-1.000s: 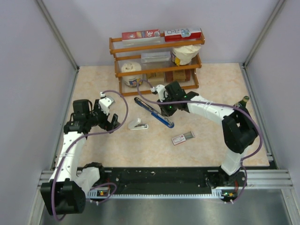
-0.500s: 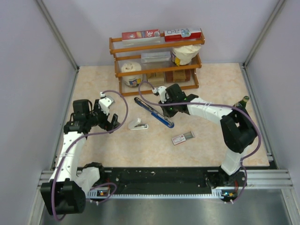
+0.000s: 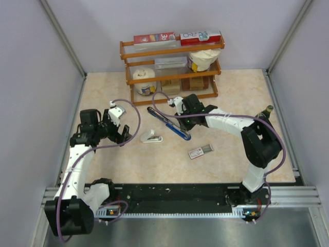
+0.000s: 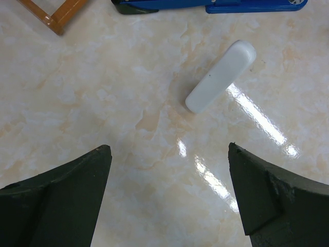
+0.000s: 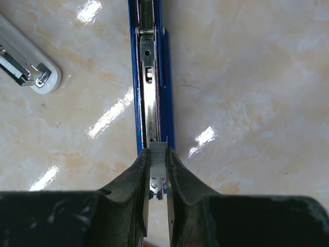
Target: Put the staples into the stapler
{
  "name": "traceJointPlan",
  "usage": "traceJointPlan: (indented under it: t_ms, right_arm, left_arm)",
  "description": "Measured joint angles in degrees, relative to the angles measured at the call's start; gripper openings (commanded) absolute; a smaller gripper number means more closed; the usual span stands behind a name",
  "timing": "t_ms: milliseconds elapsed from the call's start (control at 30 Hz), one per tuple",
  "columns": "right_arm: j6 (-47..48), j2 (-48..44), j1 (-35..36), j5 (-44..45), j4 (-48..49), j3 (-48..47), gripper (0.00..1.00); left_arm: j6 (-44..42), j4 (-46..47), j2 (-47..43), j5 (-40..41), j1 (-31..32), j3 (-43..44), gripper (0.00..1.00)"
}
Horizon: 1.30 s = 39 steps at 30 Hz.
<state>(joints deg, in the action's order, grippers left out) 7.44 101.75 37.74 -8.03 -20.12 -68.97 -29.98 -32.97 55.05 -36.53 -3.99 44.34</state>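
Note:
The blue stapler (image 3: 169, 124) lies opened flat mid-table, its metal channel (image 5: 149, 98) facing up. My right gripper (image 5: 158, 154) is shut on a short grey staple strip (image 5: 158, 156) and holds it right over the near end of that channel; whether the strip touches the channel I cannot tell. In the top view the right gripper (image 3: 186, 121) sits over the stapler's front right end. The red-and-white staples box (image 3: 200, 151) lies in front of it. My left gripper (image 4: 169, 149) hangs open over bare table, nothing between its fingers, in the top view (image 3: 122, 133) left of a small white stapler (image 3: 151, 137).
The white stapler (image 4: 221, 76) lies beyond my left fingers, with the blue stapler (image 4: 216, 5) past it; it also shows top left in the right wrist view (image 5: 25, 69). A wooden rack (image 3: 172, 69) with boxes and jars stands at the back. Metal frame rails border the table.
My right gripper has come down slightly toward the blue stapler with the staple strip still in it. The left arm has not moved.

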Motion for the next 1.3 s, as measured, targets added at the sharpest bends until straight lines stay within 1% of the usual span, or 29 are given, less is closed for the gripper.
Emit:
traceJointPlan:
  t_ms: [1300]
  right_arm:
    - [2.25,-0.26,1.27,1.25,-0.7,0.09,0.06]
  left_arm:
    - [-0.15,0.02,0.35,-0.04,-0.02,0.0,0.99]
